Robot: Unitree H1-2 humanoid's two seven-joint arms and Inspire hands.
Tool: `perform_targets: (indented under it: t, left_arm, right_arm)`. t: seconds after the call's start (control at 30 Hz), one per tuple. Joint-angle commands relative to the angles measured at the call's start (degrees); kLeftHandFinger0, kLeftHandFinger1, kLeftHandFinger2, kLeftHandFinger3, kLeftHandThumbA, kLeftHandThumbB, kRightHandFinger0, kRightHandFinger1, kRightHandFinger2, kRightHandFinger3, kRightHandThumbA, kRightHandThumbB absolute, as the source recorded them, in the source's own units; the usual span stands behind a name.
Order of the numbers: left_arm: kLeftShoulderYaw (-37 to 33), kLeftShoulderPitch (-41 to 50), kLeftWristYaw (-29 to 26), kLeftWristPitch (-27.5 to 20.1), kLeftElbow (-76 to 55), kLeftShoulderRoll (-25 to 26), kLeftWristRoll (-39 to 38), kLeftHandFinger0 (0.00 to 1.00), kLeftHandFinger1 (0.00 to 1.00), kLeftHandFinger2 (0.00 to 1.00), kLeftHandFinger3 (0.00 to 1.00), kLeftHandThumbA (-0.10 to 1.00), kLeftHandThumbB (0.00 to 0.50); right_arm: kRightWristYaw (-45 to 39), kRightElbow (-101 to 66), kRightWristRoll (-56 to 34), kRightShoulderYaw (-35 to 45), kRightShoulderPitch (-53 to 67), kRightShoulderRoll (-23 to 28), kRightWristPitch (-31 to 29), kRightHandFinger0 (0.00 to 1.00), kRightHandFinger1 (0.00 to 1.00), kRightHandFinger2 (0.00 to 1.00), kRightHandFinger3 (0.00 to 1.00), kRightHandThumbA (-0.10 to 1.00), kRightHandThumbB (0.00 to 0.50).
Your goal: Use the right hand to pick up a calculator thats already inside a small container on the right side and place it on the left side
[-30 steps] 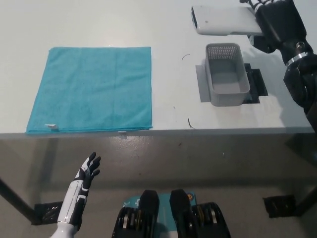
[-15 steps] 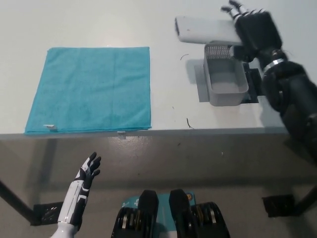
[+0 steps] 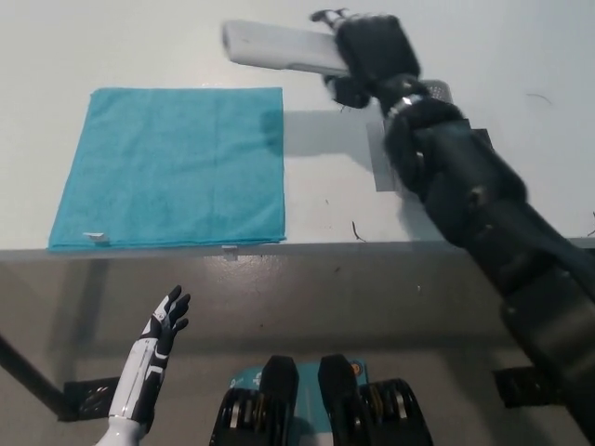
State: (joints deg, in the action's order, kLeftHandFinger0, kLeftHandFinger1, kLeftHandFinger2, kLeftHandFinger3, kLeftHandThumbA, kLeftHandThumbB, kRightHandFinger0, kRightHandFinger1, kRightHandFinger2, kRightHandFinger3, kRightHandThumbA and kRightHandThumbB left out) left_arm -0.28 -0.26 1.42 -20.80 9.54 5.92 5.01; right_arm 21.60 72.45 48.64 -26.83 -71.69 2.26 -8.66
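My black right hand (image 3: 367,56) is shut on a pale grey calculator (image 3: 274,46), carried flat above the table just past the far right corner of the teal cloth (image 3: 172,165). My right forearm (image 3: 465,195) crosses the picture and hides nearly all of the small grey container (image 3: 437,89); only a bit of its meshed rim shows. My white left hand (image 3: 160,327) rests open below the table's front edge at lower left.
The white table (image 3: 316,209) ends at a front edge (image 3: 279,246) running across the picture. A dark mat (image 3: 381,172) lies under the container. Small dark scraps (image 3: 357,229) lie near the front edge.
My right hand has carried the calculator leftward, from above the container to near the cloth's far right corner. The forearm now covers the container. The left hand has not moved.
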Motion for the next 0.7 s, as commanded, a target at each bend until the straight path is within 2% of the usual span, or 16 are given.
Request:
perform_targets:
  t: [0.0,0.2,0.27,0.3,0.33,0.4,0.43,0.47,0.5,0.53,0.57,0.6,0.67]
  left_arm:
    - [-0.4,0.1,0.6,-0.5,-2.0,0.8,0.1,1.0,1.0,1.0,1.0,1.0,0.0]
    - [-0.3,-0.2,0.7,-0.3,-2.0,0.9,-0.2,1.0,1.0,1.0,1.0,1.0,0.0]
    - [-0.3,-0.1,0.7,-0.1,-2.2,0.9,0.0,1.0,1.0,1.0,1.0,1.0,0.0]
    - [-0.4,-0.2,0.7,-0.3,-2.1,1.0,0.0,1.0,1.0,1.0,1.0,1.0,0.0]
    - [-0.4,-0.2,0.7,-0.3,-2.1,1.0,0.1,1.0,1.0,1.0,1.0,1.0,0.0]
    - [-0.3,-0.5,0.6,0.0,-2.0,0.9,0.1,1.0,1.0,1.0,1.0,1.0,0.0]
    - [-0.4,-0.5,0.6,0.1,-2.1,0.8,0.3,1.0,1.0,1.0,1.0,1.0,0.0]
    - [-0.5,-0.5,0.5,0.0,-2.1,0.9,0.6,1.0,1.0,1.0,1.0,1.0,0.0]
    - [-0.5,-0.5,0.5,0.0,-2.2,0.9,0.8,1.0,1.0,1.0,1.0,1.0,0.0]
    - [-0.5,-0.3,0.5,0.0,-2.2,0.9,0.8,1.0,1.0,1.0,1.0,1.0,0.0]
    - [-0.5,-0.3,0.5,0.1,-2.2,0.9,0.7,1.0,1.0,1.0,1.0,1.0,0.0]
    - [-0.6,-0.4,0.6,0.1,-2.1,0.9,0.7,1.0,1.0,1.0,1.0,1.0,0.0]
    - [-0.7,-0.4,0.7,-0.2,-1.9,1.0,0.7,1.0,1.0,1.0,1.0,1.0,0.0]
  right_arm:
    - [3.4,2.0,-1.8,-0.6,-6.0,-2.1,0.1,0.0,0.37,0.82,0.87,-0.1,0.211]
    - [2.2,4.7,-1.8,-1.9,-7.4,-4.7,0.4,0.0,0.39,0.82,0.92,-0.1,0.223]
    - [1.1,5.7,-1.8,-2.5,-7.9,-5.7,0.8,0.0,0.38,0.82,0.87,-0.1,0.25]
    - [0.1,6.4,-1.6,-3.0,-8.2,-6.7,1.6,0.0,0.37,0.8,0.79,-0.1,0.257]
    - [-0.2,6.6,-1.6,-3.2,-8.3,-6.9,1.8,0.0,0.34,0.75,0.7,-0.1,0.26]
    - [-1.1,7.2,-1.9,-3.6,-8.7,-7.9,2.1,0.0,0.22,0.62,0.41,-0.1,0.274]
    - [-1.3,7.5,-1.9,-3.7,-8.8,-8.5,2.0,0.0,0.18,0.53,0.37,-0.1,0.294]
    - [-1.6,7.7,-2.1,-3.8,-8.8,-9.2,2.2,0.03,0.22,0.58,0.41,-0.1,0.31]
    - [-1.7,7.8,-2.1,-3.8,-8.8,-9.4,2.3,0.01,0.19,0.5,0.4,-0.1,0.314]
    - [-1.6,8.1,-2.0,-4.1,-8.8,-10.3,2.7,0.0,0.04,0.31,0.35,-0.1,0.323]
    - [-2.3,8.4,-2.1,-4.2,-8.8,-11.1,3.1,0.0,0.01,0.28,0.33,-0.1,0.312]
    - [-3.1,8.7,-2.3,-4.2,-8.9,-11.7,3.4,0.0,0.01,0.26,0.38,-0.1,0.319]
    - [-3.0,8.9,-2.3,-4.3,-8.8,-12.4,3.6,0.0,0.0,0.2,0.4,-0.1,0.331]
